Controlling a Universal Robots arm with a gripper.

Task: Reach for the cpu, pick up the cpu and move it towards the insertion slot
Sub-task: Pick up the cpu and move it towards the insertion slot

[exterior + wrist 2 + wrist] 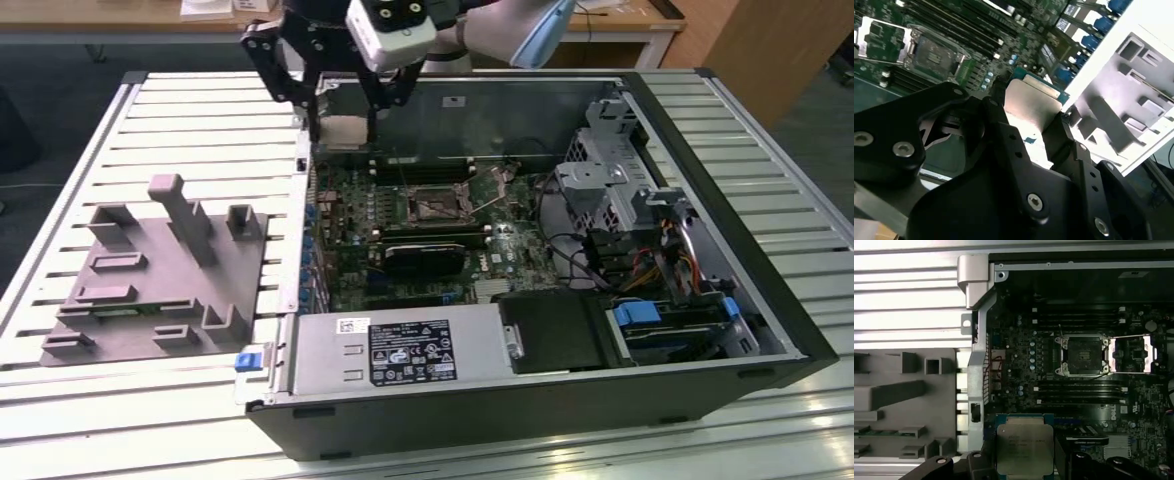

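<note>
Hand (pixel 1031 117) of ours grasps the cpu (pixel 1024 449) by its edges, flat and level, with the insertion slot (pixel 1083 355) well ahead, ready to receive it.

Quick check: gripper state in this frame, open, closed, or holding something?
Gripper: closed on the cpu, held above the motherboard, short of the insertion slot.
</note>
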